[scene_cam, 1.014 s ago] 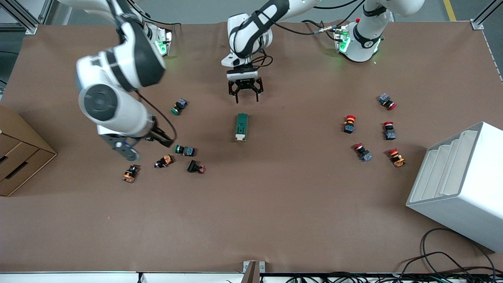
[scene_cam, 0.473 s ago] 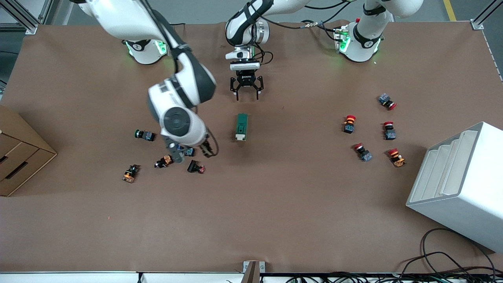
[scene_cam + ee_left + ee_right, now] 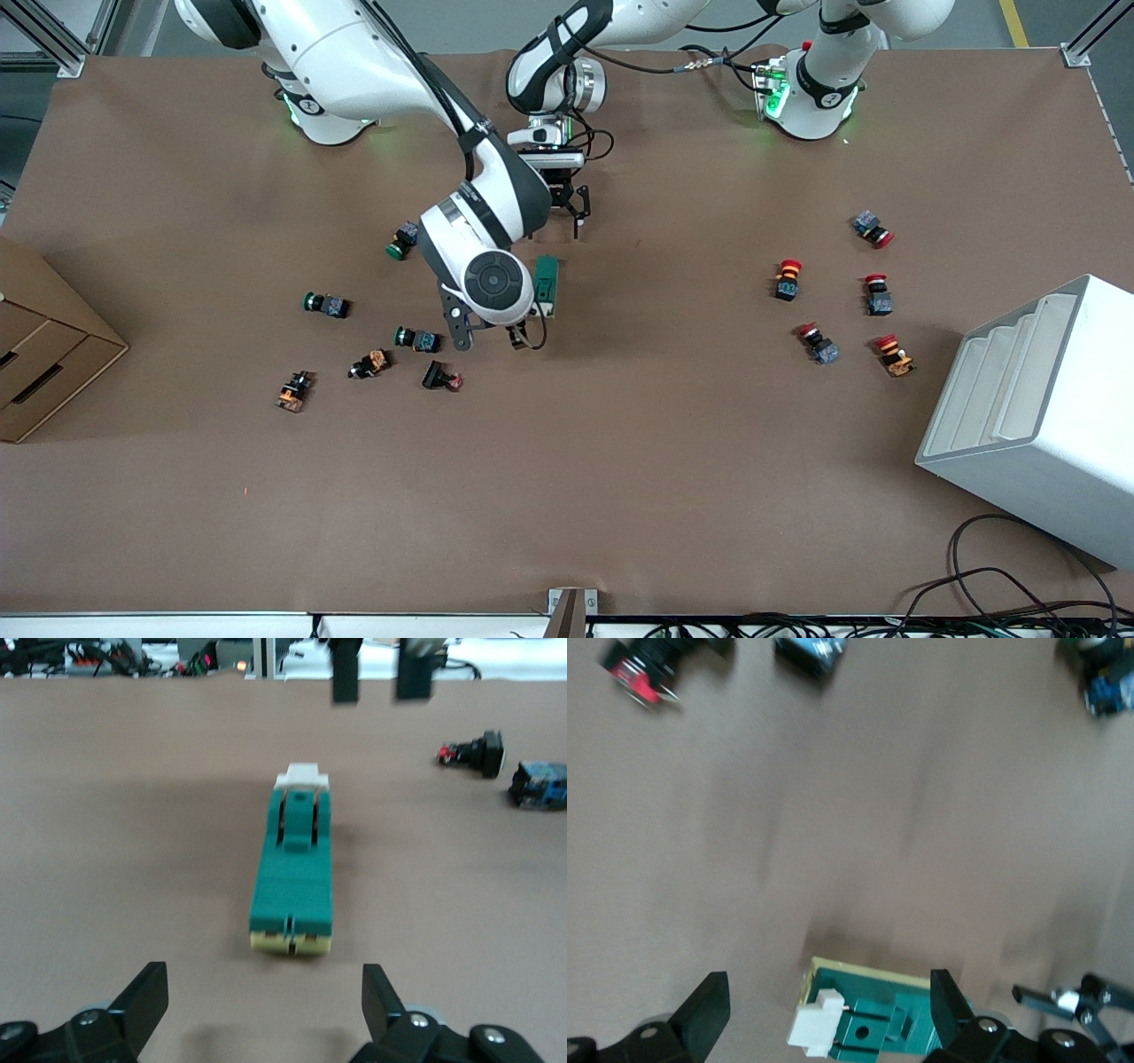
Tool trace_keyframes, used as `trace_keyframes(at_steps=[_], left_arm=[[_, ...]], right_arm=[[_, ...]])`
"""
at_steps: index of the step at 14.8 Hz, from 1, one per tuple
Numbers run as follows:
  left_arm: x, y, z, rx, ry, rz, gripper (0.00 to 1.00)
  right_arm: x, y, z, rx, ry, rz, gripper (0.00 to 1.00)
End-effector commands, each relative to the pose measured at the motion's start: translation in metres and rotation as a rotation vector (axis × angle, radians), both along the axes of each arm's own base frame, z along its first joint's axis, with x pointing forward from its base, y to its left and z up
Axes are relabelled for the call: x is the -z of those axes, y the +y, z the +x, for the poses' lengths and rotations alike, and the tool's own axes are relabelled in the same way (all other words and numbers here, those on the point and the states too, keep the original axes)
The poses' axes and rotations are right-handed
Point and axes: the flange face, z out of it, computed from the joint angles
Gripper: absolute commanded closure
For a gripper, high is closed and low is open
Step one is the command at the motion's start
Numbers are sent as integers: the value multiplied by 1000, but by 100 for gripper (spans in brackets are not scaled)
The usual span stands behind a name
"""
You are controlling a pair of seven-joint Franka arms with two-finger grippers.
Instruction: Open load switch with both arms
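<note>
Load switch [image 3: 547,285] untouched on desk [image 3: 620,461], not yet opened; left claw [image 3: 264,1005] and right claw [image 3: 830,1010], both spread apart, poised over opposite ends, grasping left.

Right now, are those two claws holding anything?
Left gripper: jaws open, empty, beside the load switch.
Right gripper: jaws open, empty, over it.

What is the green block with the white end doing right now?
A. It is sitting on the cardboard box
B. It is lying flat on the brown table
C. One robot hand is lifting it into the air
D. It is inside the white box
B. The load switch lies flat on the table, with the open left gripper and the open right gripper close by but neither gripping it.
</note>
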Motion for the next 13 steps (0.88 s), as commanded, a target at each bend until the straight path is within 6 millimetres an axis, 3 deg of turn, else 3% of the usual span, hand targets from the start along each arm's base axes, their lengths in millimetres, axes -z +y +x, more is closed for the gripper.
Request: trace_keyframes(at_steps=[1, 5, 13], left_arm=[[15, -2, 10, 6, -69, 21, 3], [16, -14, 19, -20, -86, -5, 3], [31, -11, 12, -1, -108, 21, 2]], right_arm=[[10, 12, 5, 121, 9, 4, 0], [31, 27, -8, 144, 24, 4, 0], [33, 36, -14, 185, 85, 47, 0]])
